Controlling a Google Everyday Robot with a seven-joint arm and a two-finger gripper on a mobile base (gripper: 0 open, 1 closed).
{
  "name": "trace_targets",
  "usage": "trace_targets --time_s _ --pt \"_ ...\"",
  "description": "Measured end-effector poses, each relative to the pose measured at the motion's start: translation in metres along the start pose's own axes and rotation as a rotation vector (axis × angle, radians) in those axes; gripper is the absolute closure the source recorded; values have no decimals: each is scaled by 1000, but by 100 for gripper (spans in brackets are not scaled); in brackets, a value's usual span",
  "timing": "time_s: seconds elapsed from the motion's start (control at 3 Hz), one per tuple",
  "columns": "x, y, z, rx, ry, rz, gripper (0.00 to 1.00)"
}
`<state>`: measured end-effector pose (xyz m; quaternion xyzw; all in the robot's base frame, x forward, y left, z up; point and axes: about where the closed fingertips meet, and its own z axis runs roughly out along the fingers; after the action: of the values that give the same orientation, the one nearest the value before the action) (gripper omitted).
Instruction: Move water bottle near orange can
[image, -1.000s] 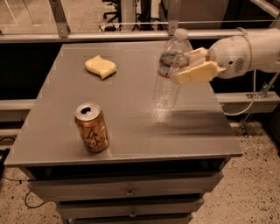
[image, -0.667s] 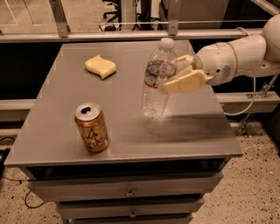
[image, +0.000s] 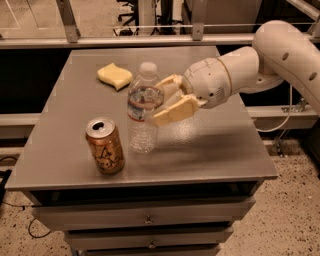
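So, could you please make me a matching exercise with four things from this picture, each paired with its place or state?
Things:
1. water bottle
2. orange can
3. yellow sponge
4. end effector

Places or states:
A. lying at the far side of the table
B. shut on the bottle, reaching in from the right
C. standing near the front edge, at the left
D. upright, held just right of the can

Pairs: 1-D; 2-C; 3-A; 4-B

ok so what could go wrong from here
The gripper holds the bottle right beside the can; pushing closer could bump the can, which stands near the front edge of the table. The bottle is tall and gripped high, so it might tip on release.
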<state>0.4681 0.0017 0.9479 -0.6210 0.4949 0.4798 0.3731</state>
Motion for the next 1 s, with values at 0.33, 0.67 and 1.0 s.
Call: trace_targets --time_s 0.33,0.67,1.0 --pt "1 4 20 -42 43 -61 82" --pt "8 3 29 -56 84 -89 59" --pt "16 3 35 -72 114 -91 35"
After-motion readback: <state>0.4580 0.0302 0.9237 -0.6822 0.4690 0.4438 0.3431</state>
